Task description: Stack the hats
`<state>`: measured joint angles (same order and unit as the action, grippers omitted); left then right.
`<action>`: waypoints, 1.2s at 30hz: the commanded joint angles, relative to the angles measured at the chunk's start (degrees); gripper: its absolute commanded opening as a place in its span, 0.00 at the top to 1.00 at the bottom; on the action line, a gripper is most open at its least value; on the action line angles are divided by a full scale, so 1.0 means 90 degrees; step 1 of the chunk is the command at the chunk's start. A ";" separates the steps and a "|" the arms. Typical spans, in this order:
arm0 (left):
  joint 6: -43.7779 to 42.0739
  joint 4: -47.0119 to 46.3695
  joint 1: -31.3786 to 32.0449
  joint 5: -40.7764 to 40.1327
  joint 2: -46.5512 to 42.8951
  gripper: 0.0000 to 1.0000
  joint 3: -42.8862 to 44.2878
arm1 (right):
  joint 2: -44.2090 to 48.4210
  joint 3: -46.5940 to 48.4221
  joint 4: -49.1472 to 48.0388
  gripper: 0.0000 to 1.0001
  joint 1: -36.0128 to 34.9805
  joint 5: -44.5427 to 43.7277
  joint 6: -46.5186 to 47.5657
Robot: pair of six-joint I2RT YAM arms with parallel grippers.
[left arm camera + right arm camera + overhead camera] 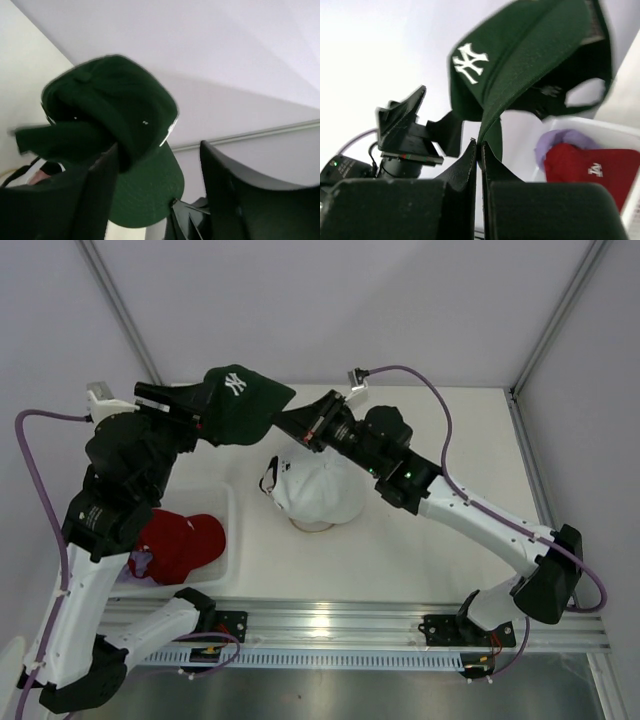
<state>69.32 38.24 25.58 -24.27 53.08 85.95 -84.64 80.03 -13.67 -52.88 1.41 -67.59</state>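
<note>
Closed fingers of the right gripper (479, 150) are recorded nearest the wrist lens, pinched flat on the brim edge of the dark green cap (520, 55), which is held aloft over the far side of the table (430, 440).

The left gripper (159, 146) is noted with its jaws parted to a middling width. The crown hangs against one finger (102, 185), but no clamp on it is seen.

The cap's long axis is laid across the table, crown toward the left arm and brim toward the right.

The white cap (320, 490), seated on a pale stand (312, 526), lies below the held cap and slightly nearer the bases, closer to the right arm. A lowering by that arm is judged to be called for.

The red cap (185, 540) and the lavender cap (560, 142) are found in the white bin (232, 530).

The table surface is white and matte. It is enclosed by pale walls with metal struts.
</note>
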 commanded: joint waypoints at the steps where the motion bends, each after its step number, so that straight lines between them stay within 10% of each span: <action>1: -0.1762 -0.0138 -0.0166 -0.0056 -0.0038 0.29 0.0341 | 0.0381 0.0278 0.0191 1.00 0.0357 0.0709 0.0839; 4: -0.2252 0.0515 -0.1081 0.0117 -0.0058 0.13 0.0859 | 0.0576 0.0200 0.0279 1.00 0.0621 0.1421 0.1298; 8: -0.2456 0.0537 -0.3445 0.2786 -0.0234 0.02 0.0501 | 0.0674 -0.0015 -0.0227 1.00 0.1012 0.2741 0.1543; 15: -0.2458 0.0150 -0.4599 0.5912 0.0858 0.04 -0.0542 | 0.0518 0.0121 -0.0971 1.00 0.1686 0.4549 0.1465; 28: -0.1551 -0.2234 -0.4639 0.7976 0.1055 0.12 -0.2878 | 0.0440 0.0034 -0.1459 1.00 0.2028 0.4833 0.1046; 36: -0.1383 -0.3272 -0.4387 0.8849 0.1280 0.15 -0.2676 | 0.0371 -0.0044 -0.1654 1.00 0.2009 0.4843 0.0860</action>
<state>55.88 15.59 -15.22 48.77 64.27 59.72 -81.12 79.50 -23.07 -34.54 44.38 -58.54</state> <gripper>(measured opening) 0.851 0.020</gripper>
